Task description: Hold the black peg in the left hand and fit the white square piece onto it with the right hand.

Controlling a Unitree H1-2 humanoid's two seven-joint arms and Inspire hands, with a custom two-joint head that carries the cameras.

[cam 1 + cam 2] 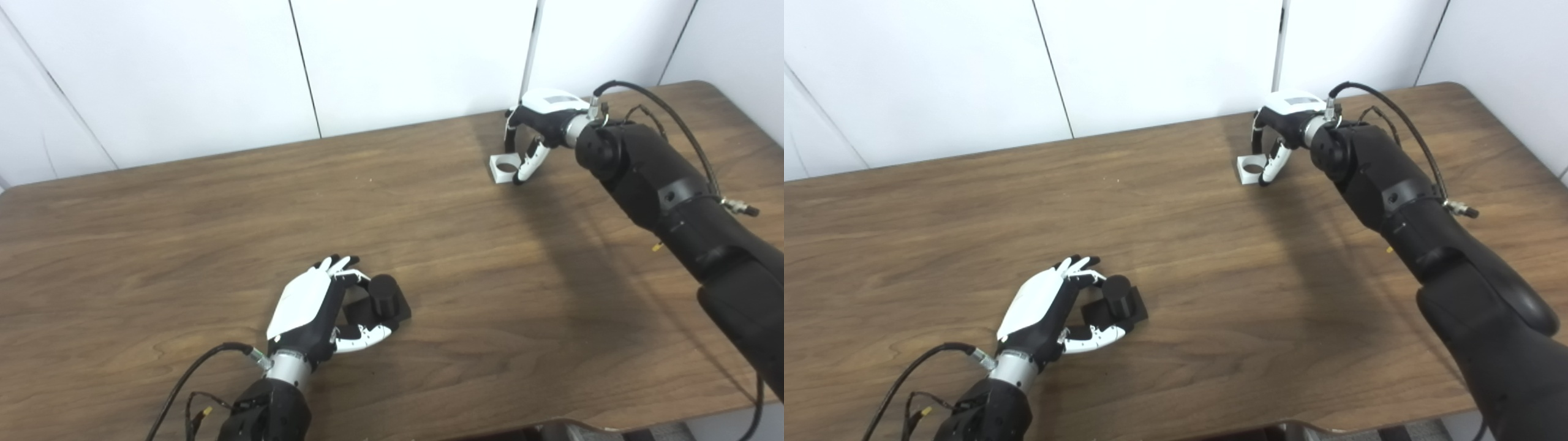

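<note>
Two hands work far apart on the wooden table (184,245). Near its front edge, the left hand (318,306) curls around the black peg (383,300). Far back, the right hand (536,131) pinches the white square piece (505,168), which rests on the table.

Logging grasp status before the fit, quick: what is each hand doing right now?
Left hand: fingers curled around the black peg, which rests on the table.
Right hand: fingers at the white square piece; firm grip cannot be told.
</note>
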